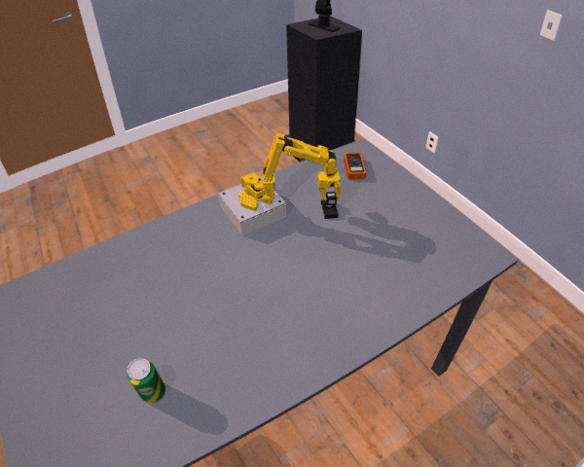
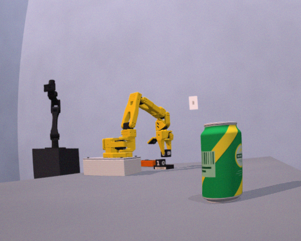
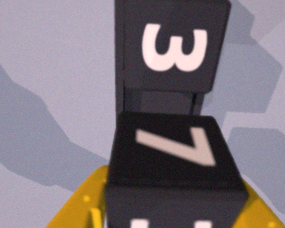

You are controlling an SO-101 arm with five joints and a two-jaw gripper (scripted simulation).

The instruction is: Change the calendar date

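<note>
Between the yellow jaws of the gripper (image 1: 329, 193) (image 2: 165, 152) (image 3: 176, 190) sits a black cube (image 1: 330, 198) (image 2: 167, 152) (image 3: 173, 152), clamped on two sides, jaws shut on it. Wrist view: its upper face shows a white 7 lying sideways; exterior view: another face reads 8 or similar, small. Held cube is over the tray (image 1: 331, 215) (image 2: 168, 166) (image 3: 119, 102), above it, apart from the tray floor in exterior view. Second cube (image 2: 160, 162) (image 3: 176, 45) sits in the tray at one end, a white 3 on its top, sideways in wrist view; exterior view shows a 1 and a 0 on two of its sides. Bare stretch of tray floor shows between the cubes in wrist view. Tray rests on a gray table (image 1: 241, 311) (image 2: 119, 207). Yellow arm (image 1: 305, 151) (image 2: 150, 107) stands on a white block (image 1: 265, 221) (image 2: 104, 167), near the tray. Orange multimeter (image 1: 354, 166) (image 2: 147, 162) lies beyond the tray; green and yellow can (image 1: 146, 380) (image 2: 221, 161) stands upright, well apart. Around the table: wood plank floor, blue-gray walls, brown door, black pedestal (image 1: 323, 85) (image 2: 55, 163) with a black arm on top, wall switch and outlet.
</note>
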